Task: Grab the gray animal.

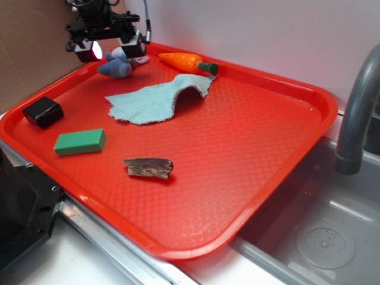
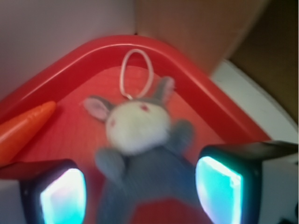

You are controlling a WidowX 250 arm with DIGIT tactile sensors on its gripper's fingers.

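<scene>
Gray animal (image 1: 116,66) lay at the far upper-left corner of the red tray (image 1: 267,148) in my exterior view, just beside the tray's rim. On my wrist feed the gray animal (image 2: 140,144) filled the middle of the frame: a pale, rounded face with two small red eyes, pink-lined ears, gray paws and body, and a thin white loop cord at the top of its head. The feed was blurred, so I could not make out finer detail.

My gripper (image 1: 113,48) hung directly over the toy at the top left of the exterior frame, the arm's black body reaching down from the upper edge. Its fingers (image 2: 63,193) stood apart on either side of the plush body at the bottom of the wrist frame, glowing cyan on their inner faces, and I could not tell whether they touched the toy.

An orange carrot (image 1: 184,60) lay near the tray's back rim, right of the toy. A light blue rag (image 1: 157,98) sprawled below it. Toward the left edge sat a black block (image 1: 43,111) and a green block (image 1: 80,142), with a brown piece (image 1: 148,167) lower centre. A gray faucet (image 1: 356,113) and a metal sink (image 1: 320,237) occupied the right side, and brown cardboard (image 1: 29,47) stood at upper left.
</scene>
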